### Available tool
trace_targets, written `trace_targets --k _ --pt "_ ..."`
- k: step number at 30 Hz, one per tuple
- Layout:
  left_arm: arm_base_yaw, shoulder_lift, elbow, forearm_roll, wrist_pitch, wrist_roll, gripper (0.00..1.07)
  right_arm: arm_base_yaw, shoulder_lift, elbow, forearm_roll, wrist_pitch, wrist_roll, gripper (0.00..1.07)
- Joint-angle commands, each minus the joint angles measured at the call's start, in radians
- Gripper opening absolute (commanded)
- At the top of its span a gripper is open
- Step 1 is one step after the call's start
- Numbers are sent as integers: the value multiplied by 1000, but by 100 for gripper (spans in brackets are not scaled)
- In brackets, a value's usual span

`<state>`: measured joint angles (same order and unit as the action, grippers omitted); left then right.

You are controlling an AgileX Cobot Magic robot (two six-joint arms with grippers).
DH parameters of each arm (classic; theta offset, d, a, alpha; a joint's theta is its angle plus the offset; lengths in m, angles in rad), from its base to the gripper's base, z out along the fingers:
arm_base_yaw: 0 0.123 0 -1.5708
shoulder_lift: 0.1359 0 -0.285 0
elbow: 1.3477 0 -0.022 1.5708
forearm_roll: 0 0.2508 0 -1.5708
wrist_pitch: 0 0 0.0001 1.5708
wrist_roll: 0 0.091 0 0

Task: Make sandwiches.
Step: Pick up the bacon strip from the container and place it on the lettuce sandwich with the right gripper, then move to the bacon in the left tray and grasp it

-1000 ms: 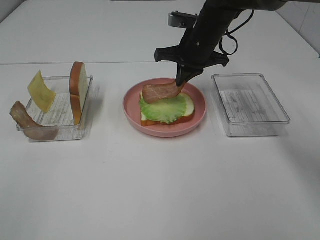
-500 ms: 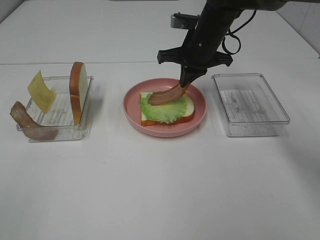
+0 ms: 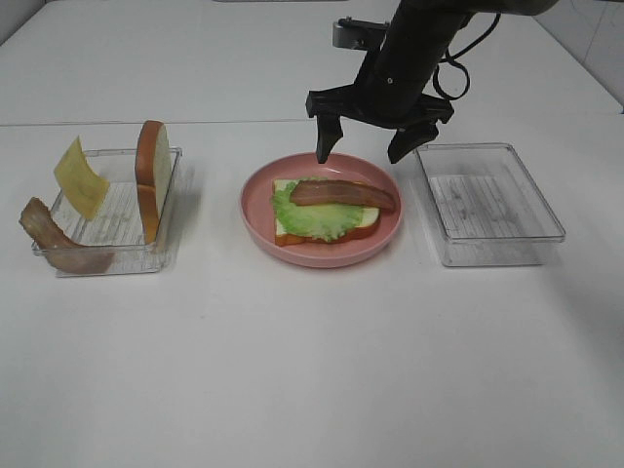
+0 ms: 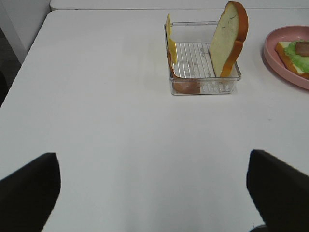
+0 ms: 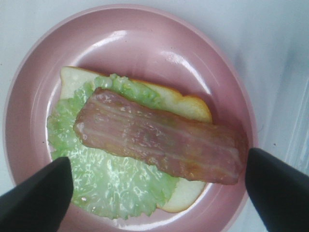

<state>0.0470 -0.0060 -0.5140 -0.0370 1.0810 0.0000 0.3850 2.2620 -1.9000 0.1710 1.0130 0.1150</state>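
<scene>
One bacon strip (image 3: 343, 194) lies flat on the lettuce (image 3: 310, 219) and bread (image 3: 368, 220) in the plate (image 3: 322, 255). Its long axis runs across the high view, with the right end slightly nearer the camera. The right gripper (image 3: 360, 156) points down over the plate's far rim, jaws spread wide, empty. The left gripper (image 4: 154, 193) hangs over the table (image 4: 96, 121), likewise spread and empty.

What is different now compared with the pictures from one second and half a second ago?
The right gripper opened its fingers and let go of the bacon strip. The strip, which hung from it, now lies flat on the lettuce on the pink plate. The upright bread slice, cheese and second bacon in the left tray stayed put.
</scene>
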Motion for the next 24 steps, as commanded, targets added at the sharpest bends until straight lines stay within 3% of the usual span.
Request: trace_targets --k 1,7,13,24 --pt "-5 -12 0 1 -6 0 102 5 -12 -61 -42 64 -5 97" --pt "-5 -12 0 1 -6 0 102 5 -12 -162 -144 230 4 97" --pt "-5 -12 0 1 -6 0 102 -11 -18 -187 -180 317 4 96" --pt "-5 -12 0 2 -6 0 102 -209 -119 -162 -151 317 -1 96"
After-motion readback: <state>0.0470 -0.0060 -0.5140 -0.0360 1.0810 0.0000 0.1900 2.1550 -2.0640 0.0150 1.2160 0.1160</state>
